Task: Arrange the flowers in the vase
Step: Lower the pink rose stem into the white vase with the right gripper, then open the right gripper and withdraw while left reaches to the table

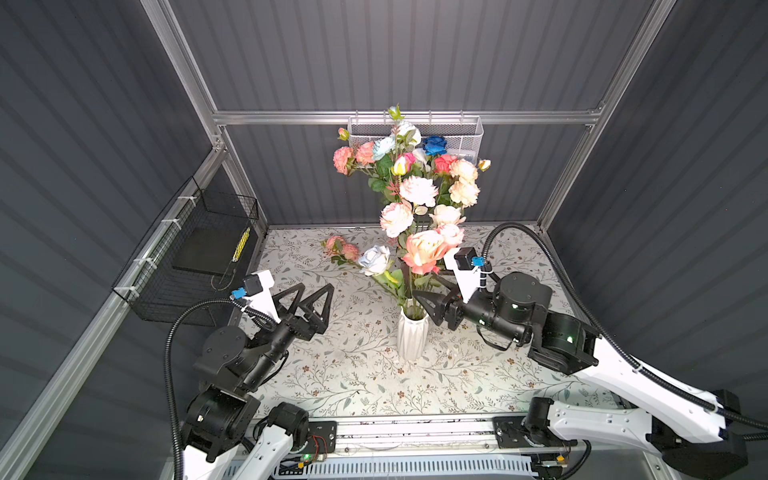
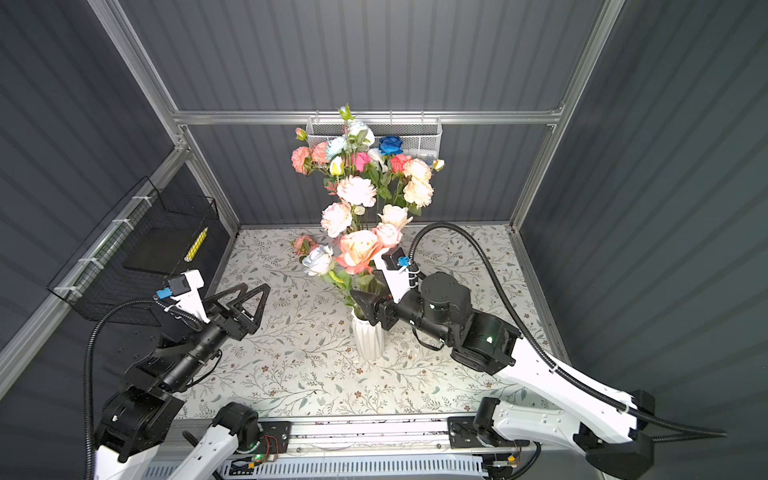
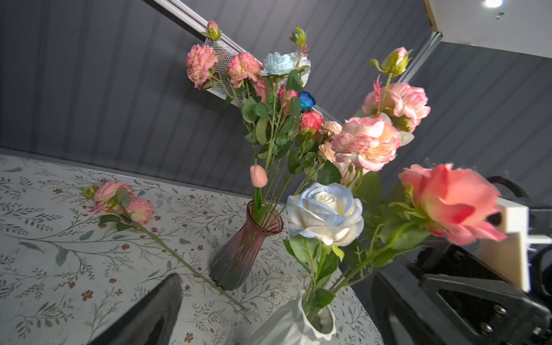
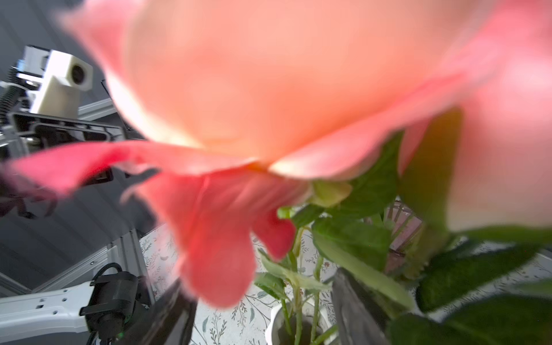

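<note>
Mostly, a peach-pink rose [image 4: 268,89] blurs my right wrist view. A few flowers [image 1: 422,251] stand in the white ribbed vase [image 1: 412,340]; one pink spray [image 1: 343,248] lies far left. My left gripper [image 1: 316,287] and right gripper [image 1: 428,293] gape empty.

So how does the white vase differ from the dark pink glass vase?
The white vase is opaque; the glass vase is see-through, pink-tinted. The white vase holds only a few stems, the glass vase a tall, full bunch. The white vase stands nearer the arms' bases than the glass vase. Both stand upright and are ribbed.
</note>
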Controlling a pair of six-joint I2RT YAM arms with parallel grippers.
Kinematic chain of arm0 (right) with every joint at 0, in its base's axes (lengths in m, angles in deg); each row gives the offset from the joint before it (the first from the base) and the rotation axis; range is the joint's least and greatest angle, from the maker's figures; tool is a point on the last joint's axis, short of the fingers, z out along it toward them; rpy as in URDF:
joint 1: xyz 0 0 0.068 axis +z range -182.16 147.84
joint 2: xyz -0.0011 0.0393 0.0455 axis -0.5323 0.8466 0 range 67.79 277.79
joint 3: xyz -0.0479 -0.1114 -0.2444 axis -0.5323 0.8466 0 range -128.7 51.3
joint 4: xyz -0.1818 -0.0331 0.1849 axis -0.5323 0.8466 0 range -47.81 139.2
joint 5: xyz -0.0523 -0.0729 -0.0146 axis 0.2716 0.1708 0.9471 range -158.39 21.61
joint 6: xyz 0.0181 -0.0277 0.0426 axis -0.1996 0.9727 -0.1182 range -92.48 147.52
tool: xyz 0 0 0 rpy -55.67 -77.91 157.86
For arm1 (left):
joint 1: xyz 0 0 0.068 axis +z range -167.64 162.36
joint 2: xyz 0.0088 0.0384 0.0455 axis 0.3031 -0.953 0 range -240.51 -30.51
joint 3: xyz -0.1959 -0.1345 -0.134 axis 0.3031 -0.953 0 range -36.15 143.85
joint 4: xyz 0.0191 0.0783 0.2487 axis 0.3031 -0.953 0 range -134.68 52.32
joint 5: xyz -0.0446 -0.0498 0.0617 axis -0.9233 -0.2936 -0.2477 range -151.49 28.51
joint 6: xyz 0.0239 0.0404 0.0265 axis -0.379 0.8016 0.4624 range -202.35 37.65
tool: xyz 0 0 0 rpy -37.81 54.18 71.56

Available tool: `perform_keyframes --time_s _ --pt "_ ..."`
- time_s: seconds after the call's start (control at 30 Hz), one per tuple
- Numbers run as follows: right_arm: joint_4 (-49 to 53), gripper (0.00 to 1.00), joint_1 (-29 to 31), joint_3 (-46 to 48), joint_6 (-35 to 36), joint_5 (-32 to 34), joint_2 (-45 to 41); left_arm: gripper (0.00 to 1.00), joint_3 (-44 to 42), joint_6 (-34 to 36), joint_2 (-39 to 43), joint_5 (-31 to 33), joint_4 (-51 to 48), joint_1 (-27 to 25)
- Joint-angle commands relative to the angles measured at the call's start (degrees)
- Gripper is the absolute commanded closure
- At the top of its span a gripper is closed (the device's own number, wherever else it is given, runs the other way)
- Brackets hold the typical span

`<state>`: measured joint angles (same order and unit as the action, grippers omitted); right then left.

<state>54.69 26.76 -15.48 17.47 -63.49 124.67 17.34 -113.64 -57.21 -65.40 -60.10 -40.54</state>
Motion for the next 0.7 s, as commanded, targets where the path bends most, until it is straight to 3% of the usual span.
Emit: perform_keyframes --time_s 0.0,0.17,0.47,0.67 --pt "0.9 0.25 -0.12 1.95 -3.93 -3.19 -3.21 0.0 0.31 -0.76 -1.38 4.49 -3.24 0.14" --pt "0.21 0.22 -0.16 6.38 -7.12 -5.52 -9.38 0.02 -1.39 -2.12 -5.19 7.12 -4.22 0.16" --pt "1.05 0.2 0.05 11.54 -8.69 -6.31 -18.47 0.17 -6.41 -5.44 -19.38 6.18 4.91 0.3" --pt "2.2 0.2 0.04 14.0 -8.5 -5.62 -24.79 0.32 -5.91 -9.56 -33.16 3.22 9.67 4.92"
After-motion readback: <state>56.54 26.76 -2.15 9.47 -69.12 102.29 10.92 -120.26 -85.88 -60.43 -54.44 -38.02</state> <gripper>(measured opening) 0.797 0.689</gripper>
